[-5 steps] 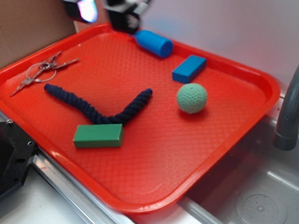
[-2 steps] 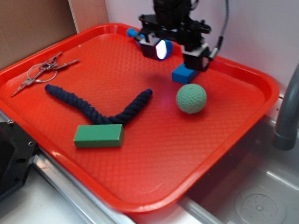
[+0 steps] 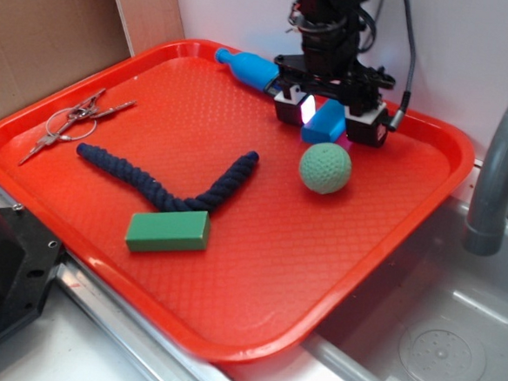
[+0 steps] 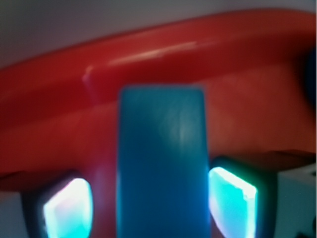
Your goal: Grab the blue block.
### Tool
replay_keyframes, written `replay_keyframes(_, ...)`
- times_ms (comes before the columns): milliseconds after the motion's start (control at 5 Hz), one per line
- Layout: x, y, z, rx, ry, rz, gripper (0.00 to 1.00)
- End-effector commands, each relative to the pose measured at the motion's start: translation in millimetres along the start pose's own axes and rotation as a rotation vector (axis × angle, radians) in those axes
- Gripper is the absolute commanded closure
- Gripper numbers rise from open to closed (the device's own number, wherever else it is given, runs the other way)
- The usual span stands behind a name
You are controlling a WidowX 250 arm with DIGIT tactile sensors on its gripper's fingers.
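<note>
Wrist: claw (image 4: 148, 208) straddles blue block (image 4: 162, 158), gaps both sides.

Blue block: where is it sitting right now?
In the exterior view the blue block lies near the far right rim of the red tray, between the open end effector pads, just behind the green ball.

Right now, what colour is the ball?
Pale green ball, knitted texture; clearest in the exterior view.
</note>
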State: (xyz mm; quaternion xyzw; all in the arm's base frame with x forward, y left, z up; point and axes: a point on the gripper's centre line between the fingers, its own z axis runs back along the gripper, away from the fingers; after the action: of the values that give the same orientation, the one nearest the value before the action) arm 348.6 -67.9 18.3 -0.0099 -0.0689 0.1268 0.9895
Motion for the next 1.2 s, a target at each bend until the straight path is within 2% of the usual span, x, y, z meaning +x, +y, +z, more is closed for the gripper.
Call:
replay_keyframes(0,6,12,-1,0.049,0.013,0.025,0.12)
replay_keyframes(200,4,16,1,0.051,0.026,0.015,1.00)
replay_keyframes(400,-2,19,12,0.046,0.031,-0.016,1.00)
replay_keyframes(600,-28,43,58,0.019,0.048,-0.143,1.00)
replay_keyframes(800,-61,85,113,0.001,0.017,-0.208,1.00)
replay_keyframes(1000,-85,115,165,-0.031,-0.040,-0.206,1.00)
